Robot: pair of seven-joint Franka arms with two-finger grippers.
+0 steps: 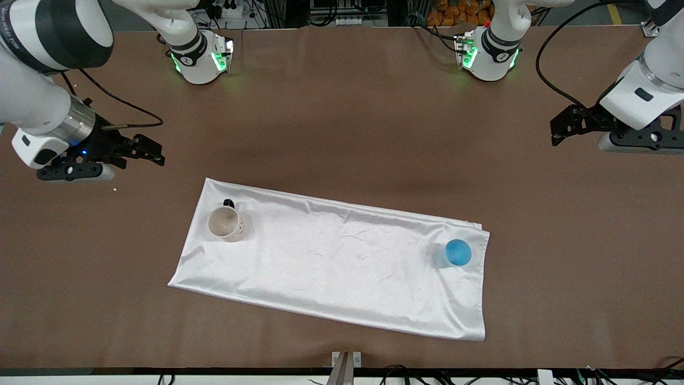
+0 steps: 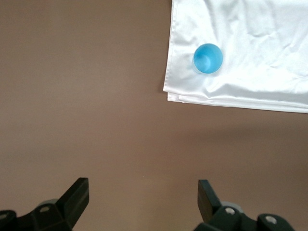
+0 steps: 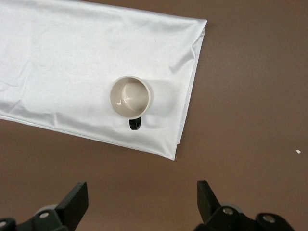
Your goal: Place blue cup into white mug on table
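We see two black two-finger grippers, both with fingers spread wide and nothing between them. The left gripper [image 1: 557, 130] hangs over bare brown table at the left arm's end, its fingers [image 2: 77, 195] aimed down at the surface; the right gripper [image 1: 155, 151] hangs over bare table at the right arm's end, its fingers [image 3: 76, 199] likewise parted. Both white arms reach in from their bases and move, well apart from everything. We count one small light-blue handleless cup [image 1: 458, 252], upright on the one white satin cloth [image 1: 342, 262] near its edge toward the left arm's end. One small cream round mug with a black handle [image 1: 225, 222] stands upright on the cloth's corner toward the right arm's end. The matte brown table [image 1: 577, 278] carries the cloth.
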